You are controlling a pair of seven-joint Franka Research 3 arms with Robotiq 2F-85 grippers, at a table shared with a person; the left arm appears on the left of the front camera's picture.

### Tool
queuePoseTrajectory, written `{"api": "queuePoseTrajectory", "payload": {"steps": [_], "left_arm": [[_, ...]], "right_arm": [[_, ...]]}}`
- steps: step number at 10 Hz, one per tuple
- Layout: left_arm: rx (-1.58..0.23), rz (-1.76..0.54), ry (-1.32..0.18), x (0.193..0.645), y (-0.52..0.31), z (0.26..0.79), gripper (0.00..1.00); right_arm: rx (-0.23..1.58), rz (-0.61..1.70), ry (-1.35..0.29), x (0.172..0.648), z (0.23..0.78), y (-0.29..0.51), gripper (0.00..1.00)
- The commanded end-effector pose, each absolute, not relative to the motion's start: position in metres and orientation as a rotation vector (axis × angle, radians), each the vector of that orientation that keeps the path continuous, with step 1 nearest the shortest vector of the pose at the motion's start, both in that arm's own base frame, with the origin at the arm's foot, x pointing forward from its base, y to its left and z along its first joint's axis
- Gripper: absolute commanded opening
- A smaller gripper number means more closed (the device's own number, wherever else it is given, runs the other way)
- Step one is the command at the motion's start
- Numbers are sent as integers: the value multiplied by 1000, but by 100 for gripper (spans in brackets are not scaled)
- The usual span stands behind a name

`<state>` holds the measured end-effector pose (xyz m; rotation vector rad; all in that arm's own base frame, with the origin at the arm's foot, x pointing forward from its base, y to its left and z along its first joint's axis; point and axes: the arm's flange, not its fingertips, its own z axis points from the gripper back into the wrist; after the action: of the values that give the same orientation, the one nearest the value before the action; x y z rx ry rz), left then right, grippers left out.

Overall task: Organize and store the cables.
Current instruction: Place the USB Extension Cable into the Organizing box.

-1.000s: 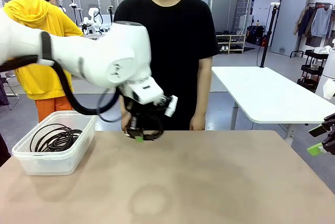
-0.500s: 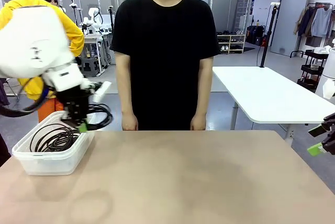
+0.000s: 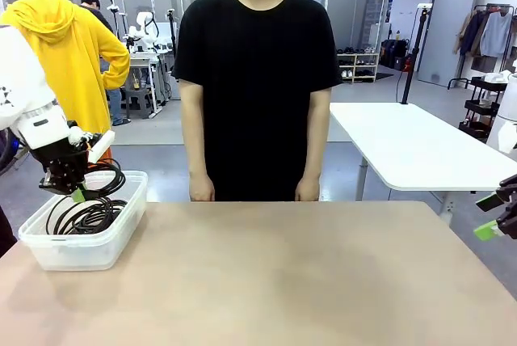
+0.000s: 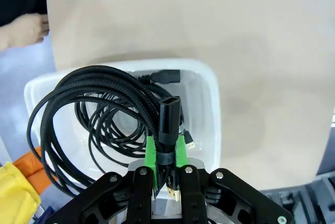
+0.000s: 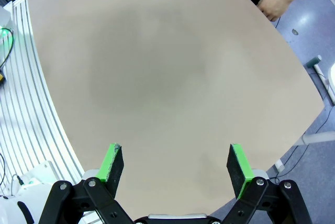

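The robot's left gripper (image 4: 165, 153) pinches a coiled black cable (image 4: 89, 103) near its plug, holding the coil just above a clear plastic bin (image 3: 121, 225) at the far left of the tan table (image 3: 307, 281); other black cables (image 3: 85, 217) lie coiled inside the bin. At the right edge of the table, off its side, the right gripper (image 5: 175, 169) hangs with its green-padded fingers (image 5: 112, 164) spread wide and nothing between them. A person in a black T-shirt (image 3: 257, 79) stands at the far side of the table, arms down, one hand (image 5: 272, 3) close to the table's far edge.
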<state>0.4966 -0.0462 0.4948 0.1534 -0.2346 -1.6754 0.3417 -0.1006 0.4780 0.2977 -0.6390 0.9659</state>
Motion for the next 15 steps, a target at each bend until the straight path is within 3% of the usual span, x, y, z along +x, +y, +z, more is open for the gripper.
{"api": "queuePoseTrajectory", "payload": {"steps": [1, 7, 11, 13, 14, 15], "left_arm": [[171, -1649, -228, 516, -38, 479, 16], [115, -1526, -237, 548, -19, 407, 16], [121, -1490, -227, 550, -21, 416, 100], [107, -1475, -235, 549, -26, 424, 100], [111, -1469, -239, 548, -28, 428, 94], [115, -1458, -233, 547, -29, 430, 100]], "right_arm": [[310, 961, -643, 342, 478, -100, 100], [310, 961, -643, 342, 478, -100, 100], [310, 961, -643, 342, 478, -100, 100], [310, 961, -643, 342, 478, -100, 100], [310, 961, -643, 342, 478, -100, 100], [310, 961, -643, 342, 478, -100, 100]]}}
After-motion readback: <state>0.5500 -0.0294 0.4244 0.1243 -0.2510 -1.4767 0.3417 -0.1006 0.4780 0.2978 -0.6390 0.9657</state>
